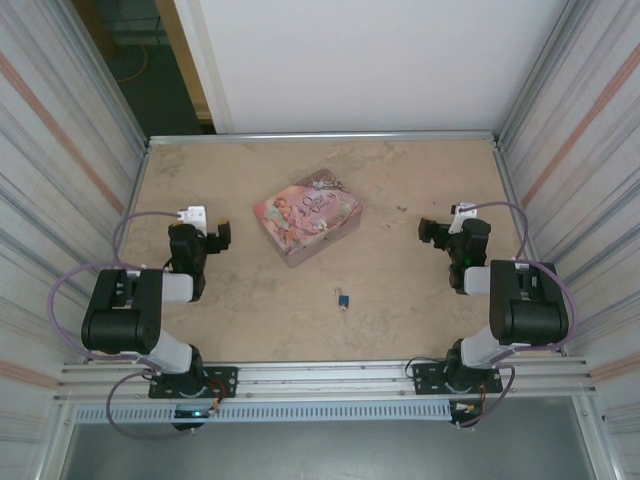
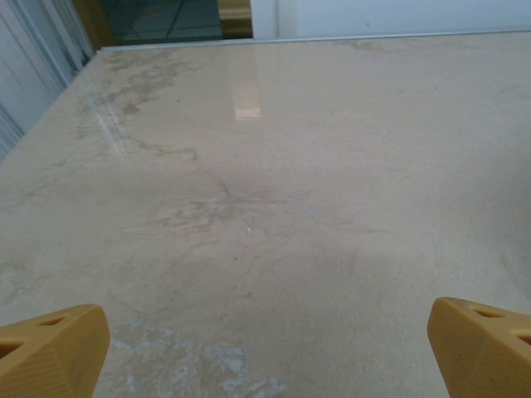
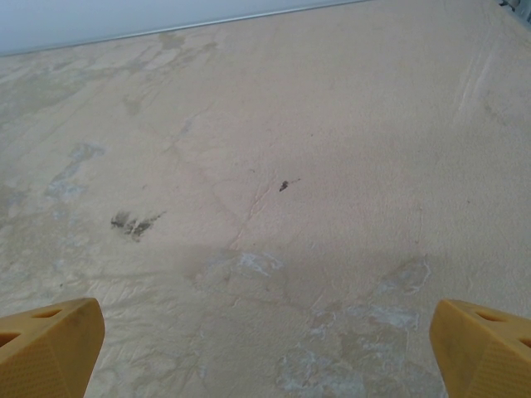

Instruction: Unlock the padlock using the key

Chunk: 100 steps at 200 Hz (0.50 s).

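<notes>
Tiny blue padlock on the table, slightly nearer than its centre.

padlock too small to show any detail.

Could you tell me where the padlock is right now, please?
In the top view, the padlock lies on the table near its centre, apart from the tin, on its near side.

Black arms, grey links; purple cables; yellow ribbed fingers
</notes>
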Each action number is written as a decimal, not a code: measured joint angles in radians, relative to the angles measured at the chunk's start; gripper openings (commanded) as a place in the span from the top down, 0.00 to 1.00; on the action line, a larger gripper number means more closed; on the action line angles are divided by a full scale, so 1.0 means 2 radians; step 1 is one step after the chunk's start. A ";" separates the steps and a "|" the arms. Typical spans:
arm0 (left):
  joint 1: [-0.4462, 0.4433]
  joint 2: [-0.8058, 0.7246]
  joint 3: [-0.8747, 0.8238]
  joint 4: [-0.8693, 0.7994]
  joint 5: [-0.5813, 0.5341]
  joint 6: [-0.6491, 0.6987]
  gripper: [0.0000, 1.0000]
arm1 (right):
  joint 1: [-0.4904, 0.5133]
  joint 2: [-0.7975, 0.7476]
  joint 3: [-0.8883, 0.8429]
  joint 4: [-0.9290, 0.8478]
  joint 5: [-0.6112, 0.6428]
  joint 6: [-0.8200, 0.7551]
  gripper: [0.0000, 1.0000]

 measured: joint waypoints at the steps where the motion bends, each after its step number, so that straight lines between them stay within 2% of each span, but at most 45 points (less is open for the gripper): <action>1: 0.000 0.000 0.000 0.000 0.000 0.000 0.01 | 0.000 0.000 0.000 0.000 0.000 0.000 0.01; 100: -0.005 0.000 0.000 -0.015 0.007 -0.001 0.01 | 0.003 0.000 0.000 -0.002 0.011 0.000 0.01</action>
